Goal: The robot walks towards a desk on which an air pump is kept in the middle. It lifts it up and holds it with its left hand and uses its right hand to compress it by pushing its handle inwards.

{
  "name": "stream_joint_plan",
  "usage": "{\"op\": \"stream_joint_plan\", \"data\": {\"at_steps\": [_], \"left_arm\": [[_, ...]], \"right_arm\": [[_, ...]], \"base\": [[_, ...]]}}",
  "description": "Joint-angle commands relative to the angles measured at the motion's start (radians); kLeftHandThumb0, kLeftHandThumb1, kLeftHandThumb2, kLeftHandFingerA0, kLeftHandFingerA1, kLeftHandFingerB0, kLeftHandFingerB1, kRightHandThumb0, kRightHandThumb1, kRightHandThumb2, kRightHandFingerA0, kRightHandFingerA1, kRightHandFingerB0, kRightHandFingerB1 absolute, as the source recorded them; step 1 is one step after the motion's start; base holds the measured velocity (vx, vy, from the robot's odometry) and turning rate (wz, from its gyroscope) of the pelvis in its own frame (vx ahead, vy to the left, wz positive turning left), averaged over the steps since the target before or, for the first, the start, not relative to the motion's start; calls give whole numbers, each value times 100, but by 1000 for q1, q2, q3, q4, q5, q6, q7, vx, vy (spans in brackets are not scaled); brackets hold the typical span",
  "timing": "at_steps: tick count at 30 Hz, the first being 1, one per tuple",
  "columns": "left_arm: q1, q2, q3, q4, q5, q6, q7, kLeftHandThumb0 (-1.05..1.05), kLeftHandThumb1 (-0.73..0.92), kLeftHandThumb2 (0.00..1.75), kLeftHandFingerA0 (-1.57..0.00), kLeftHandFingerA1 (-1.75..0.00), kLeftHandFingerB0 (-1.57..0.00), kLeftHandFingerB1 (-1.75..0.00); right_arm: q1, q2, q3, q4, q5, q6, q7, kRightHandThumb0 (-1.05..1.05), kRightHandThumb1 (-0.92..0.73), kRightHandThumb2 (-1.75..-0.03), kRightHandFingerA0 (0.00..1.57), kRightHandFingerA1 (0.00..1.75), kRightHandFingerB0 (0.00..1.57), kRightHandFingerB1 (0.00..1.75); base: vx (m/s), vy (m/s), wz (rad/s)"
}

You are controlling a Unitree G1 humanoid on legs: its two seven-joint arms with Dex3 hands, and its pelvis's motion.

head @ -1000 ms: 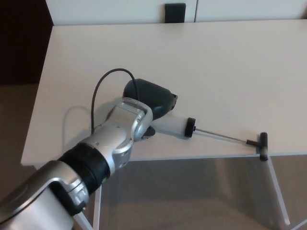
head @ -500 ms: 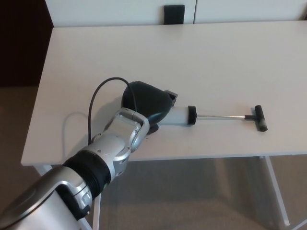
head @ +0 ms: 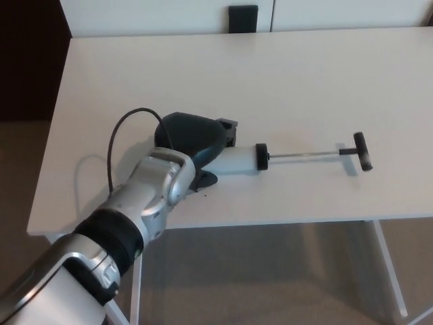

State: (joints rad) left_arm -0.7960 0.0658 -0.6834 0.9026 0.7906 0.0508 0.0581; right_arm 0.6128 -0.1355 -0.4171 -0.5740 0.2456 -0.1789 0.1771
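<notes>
While the head view looks down over a white desk (head: 304,74), the robot's left arm (head: 128,223) comes in from the lower left, silver with a black band near the elbow. Its left hand (head: 193,139) is dark and rounded from this angle and is closed around the barrel end of the air pump (head: 240,160). A thumb or finger (head: 206,180) shows beneath the barrel, pressed against it.

The pump lies nearly level, pointing to the picture's right, over the front part of the desk and roughly midway along its width. Its pale barrel ends in a black cap (head: 262,156); from the cap a thin metal rod (head: 301,154) runs out, fully drawn, to a black cross handle (head: 362,150). A faint shadow falls on the desk under the rod and handle; whether the pump touches the surface cannot be told.

A black cable (head: 116,139) loops up from the wrist and curves over toward the hand. At the far edge of the desk stands a small dark block-like object (head: 243,18). White desk legs (head: 389,271) show below the front edge, over a grey floor (head: 270,277). The right hand is out of sight.
</notes>
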Motion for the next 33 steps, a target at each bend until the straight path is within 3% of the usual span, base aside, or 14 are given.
{"op": "stream_joint_plan", "data": {"at_steps": [1,3,4,5,6,8,9,11,12,16,17,24,25,33], "left_arm": [[-3,72,281,133,-412,-99,-591,-10,69,90,-86,-155,-80,-128],[-12,75,300,141,-421,-92,-624,-10,69,90,-86,-155,-80,-128],[-16,76,307,143,-426,-84,-636,-14,64,92,-92,-152,-84,-125],[-19,76,313,144,-427,-79,-643,-14,64,92,-92,-152,-84,-125],[-26,79,325,144,-437,-67,-667,-14,57,98,-94,-152,-85,-124],[-32,81,334,144,-444,-60,-684,-14,57,98,-94,-152,-85,-124],[-40,88,342,145,-447,-62,-698,-14,61,93,-96,-145,-85,-121],[-48,98,351,143,-448,-65,-716,-15,60,94,-96,-144,-85,-120],[-51,101,354,143,-445,-67,-720,-11,61,93,-94,-141,-84,-118],[-61,105,361,149,-436,-60,-731,-15,62,93,-96,-142,-85,-117],[-65,106,362,151,-430,-54,-730,-14,61,94,-98,-143,-86,-118],[-82,112,365,157,-412,-56,-737,-12,61,95,-98,-137,-84,-119],[-81,117,362,154,-407,-84,-738,-9,62,96,-95,-136,-83,-117],[-69,124,350,119,-397,-103,-748,-12,61,100,-96,-139,-87,-116]], "right_arm": [[-300,-86,-115,-100,189,94,-147,-49,-65,-106,59,69,42,60],[-364,-105,-110,-68,193,135,-151,-49,-65,-106,59,69,42,60],[-392,-119,-107,-49,183,152,-148,-50,-84,-65,54,52,46,47],[-407,-125,-107,-39,175,160,-144,-50,-84,-65,54,52,46,47],[-478,-157,-92,41,139,183,-128,-59,-87,-66,33,43,25,38],[-530,-179,-81,99,114,200,-116,-59,-87,-66,33,43,25,38],[-619,-198,-57,232,109,213,-74,-35,-66,-117,3,49,0,48],[-726,-208,-25,407,109,222,-19,-35,-65,-117,3,49,0,47],[-774,-204,-9,497,109,234,4,-36,-54,-110,2,48,0,46],[-872,-180,27,682,99,249,49,-35,-55,-111,1,49,0,47],[-907,-170,41,746,90,243,64,-75,-73,-101,5,38,9,33],[-1018,-122,82,923,81,252,106,-81,-76,-109,0,24,15,24],[-1043,-104,93,980,80,254,123,-79,-74,-110,0,21,3,21],[-1070,-20,123,1171,72,230,152,-79,-76,-113,0,21,0,20]], "base": [[0,0,0],[0,0,0],[0,0,0],[0,0,0],[0,0,0],[0,0,0],[0,0,0],[0,0,0],[0,0,0],[0,0,0],[0,0,0],[0,0,0],[0,0,0],[0,0,0]]}}
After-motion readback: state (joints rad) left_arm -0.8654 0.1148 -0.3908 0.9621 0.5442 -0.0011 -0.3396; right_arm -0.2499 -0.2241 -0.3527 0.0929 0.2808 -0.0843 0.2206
